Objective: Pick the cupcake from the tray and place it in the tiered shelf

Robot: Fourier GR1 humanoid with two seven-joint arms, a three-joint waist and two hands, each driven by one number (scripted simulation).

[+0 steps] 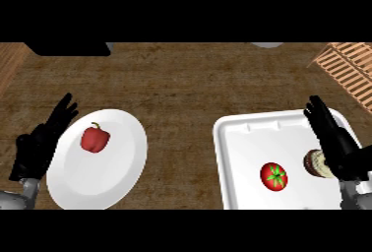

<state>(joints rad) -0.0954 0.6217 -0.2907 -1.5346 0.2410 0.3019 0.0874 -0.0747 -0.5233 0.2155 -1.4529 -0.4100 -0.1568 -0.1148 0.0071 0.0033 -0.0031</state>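
Here we see the cupcake (pixel 317 164) on the white tray (pixel 247 147), right of a tomato (pixel 274 176), partly hidden behind our right hand (pixel 341 147), whose straight fingers reach past it. Our left hand (pixel 40 142) rests open beside the plate (pixel 109 172) with a red pepper (pixel 94 138). Farther off, the wooden shelf (pixel 349 66) is cut off at the corner.

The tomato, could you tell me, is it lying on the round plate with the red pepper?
No, the tomato lies on the white tray, while the plate holds only the red pepper.
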